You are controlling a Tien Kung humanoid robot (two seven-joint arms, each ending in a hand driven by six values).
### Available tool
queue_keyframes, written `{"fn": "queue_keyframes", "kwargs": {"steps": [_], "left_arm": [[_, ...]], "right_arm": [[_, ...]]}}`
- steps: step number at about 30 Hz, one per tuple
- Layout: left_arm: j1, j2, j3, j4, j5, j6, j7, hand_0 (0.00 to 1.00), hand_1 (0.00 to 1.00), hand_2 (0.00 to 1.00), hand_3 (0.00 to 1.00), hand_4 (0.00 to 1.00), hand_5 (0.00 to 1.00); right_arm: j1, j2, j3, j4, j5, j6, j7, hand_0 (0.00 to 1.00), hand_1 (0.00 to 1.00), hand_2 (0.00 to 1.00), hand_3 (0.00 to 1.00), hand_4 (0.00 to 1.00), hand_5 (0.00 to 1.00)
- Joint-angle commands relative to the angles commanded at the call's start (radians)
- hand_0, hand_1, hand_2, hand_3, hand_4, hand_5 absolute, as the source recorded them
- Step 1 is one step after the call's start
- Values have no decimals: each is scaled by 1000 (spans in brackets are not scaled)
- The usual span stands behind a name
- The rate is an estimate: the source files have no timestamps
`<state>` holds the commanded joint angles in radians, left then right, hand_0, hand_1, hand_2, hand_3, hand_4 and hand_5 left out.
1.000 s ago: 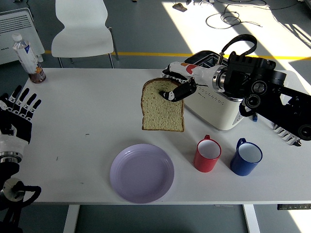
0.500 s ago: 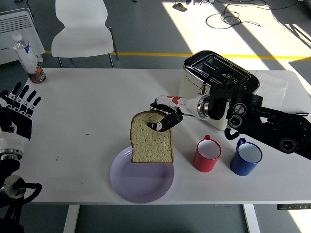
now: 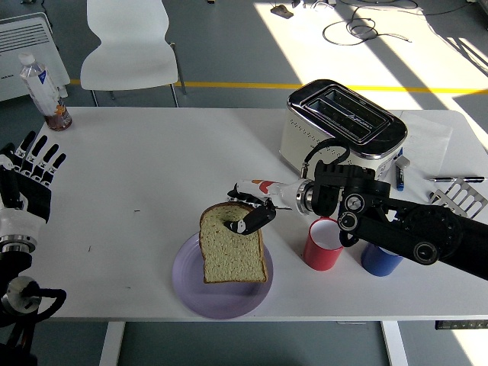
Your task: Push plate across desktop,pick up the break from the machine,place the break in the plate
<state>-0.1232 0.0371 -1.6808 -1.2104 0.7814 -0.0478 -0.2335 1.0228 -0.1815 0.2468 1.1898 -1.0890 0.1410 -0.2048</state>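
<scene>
The right hand pinches the top edge of the bread slice — the slice hangs upright over the lilac plate, forward of the toaster. The left hand hangs with fingers spread — empty — at the table's left edge.

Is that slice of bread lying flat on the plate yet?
Not yet. The bread stands nearly upright over the purple plate, pinched at its top edge by the right hand.

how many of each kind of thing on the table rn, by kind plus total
mugs: 2, red and blue
plate: 1
bread slice: 1, held by the right hand
toaster: 1
bottle: 1
pens: 2, and
slotted metal utensil: 1
total: 9
</scene>
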Motion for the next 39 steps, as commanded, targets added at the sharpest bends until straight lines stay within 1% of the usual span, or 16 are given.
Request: {"fn": "queue_keyframes", "kwargs": {"steps": [3,9,10,15,16,21,22,25,27,28,33,34,39], "left_arm": [[0,0,-3,1,3,0,2,752,807,877,854,494,998],[4,-3,-3,4,5,-1,2,751,806,875,854,491,998],[4,-3,-3,4,5,-1,2,754,805,875,856,489,998],[6,-2,3,4,7,0,1,754,805,875,856,489,998],[7,-2,5,5,8,0,0,756,805,874,855,487,998],[19,-1,10,5,8,0,-2,756,805,874,855,487,998],[22,0,12,6,8,0,-2,756,805,875,854,486,998],[26,0,15,7,8,0,-3,756,805,875,854,486,998],[22,-2,15,6,8,0,-3,756,805,875,854,486,998],[21,-2,15,6,8,0,-3,757,805,874,854,483,998],[19,-6,12,7,8,-1,-4,757,805,874,854,483,998],[18,-7,9,8,8,0,-4,757,805,874,854,487,998],[16,-8,7,10,7,1,-6,757,805,874,854,487,998]], "right_arm": [[-9,0,-1,-4,-1,-6,31,276,267,336,407,314,180],[-21,-1,-6,-26,-3,-36,94,282,265,328,418,316,188],[-23,-1,-7,-28,-4,-39,101,304,240,342,454,323,224],[-45,-10,-3,-36,-51,-55,150,304,240,342,454,323,224],[-53,-15,-2,-35,-60,-62,162,390,438,500,520,330,237],[-85,-32,-3,-29,-90,-94,208,390,438,500,520,330,237],[-91,-33,-3,-30,-97,-100,218,456,470,536,550,355,245],[-100,-34,-5,-32,-108,-102,236,456,470,536,550,355,245],[-108,-36,-1,-33,-136,-107,249,456,470,536,550,355,245],[-109,-36,0,-33,-141,-107,251,496,524,578,585,389,253],[-113,-35,-7,-46,-158,-82,244,496,524,578,585,389,253],[-112,-31,-7,-54,-168,-76,239,544,570,632,655,411,255],[-116,-15,-1,-88,-169,-82,249,544,570,632,655,411,255]]}}
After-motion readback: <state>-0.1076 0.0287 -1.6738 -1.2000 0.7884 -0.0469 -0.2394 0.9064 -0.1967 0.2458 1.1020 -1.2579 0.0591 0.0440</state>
